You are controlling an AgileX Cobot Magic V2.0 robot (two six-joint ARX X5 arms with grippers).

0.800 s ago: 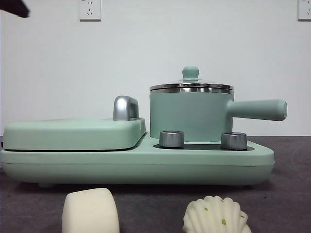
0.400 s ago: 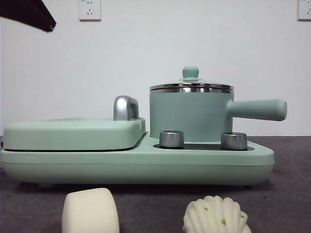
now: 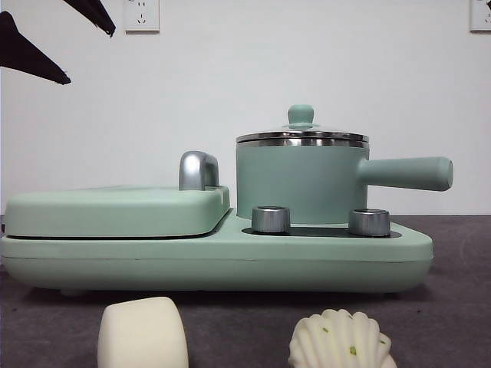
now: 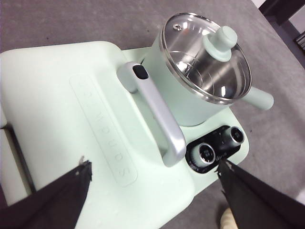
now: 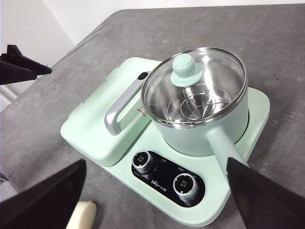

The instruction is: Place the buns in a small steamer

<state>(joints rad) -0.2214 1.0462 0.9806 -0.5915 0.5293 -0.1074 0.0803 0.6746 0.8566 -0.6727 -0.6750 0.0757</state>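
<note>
While my left fingers [image 4: 152, 191] are hanging spread above the flat griddle cover [image 4: 62, 109], my right fingers [image 5: 157, 200] are hovering spread over the steamer [image 5: 200, 105], its lid on. Both buns, smooth [image 3: 143, 333] and ridged [image 3: 339, 340], are lying on the desk [image 3: 453, 307] before the cooker.

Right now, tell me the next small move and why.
Probably bring the left tool, open and high above the griddle cover, across to the green knob and lift the glass lid off. The lid closes the small steamer, and both buns sit on the table.
</note>
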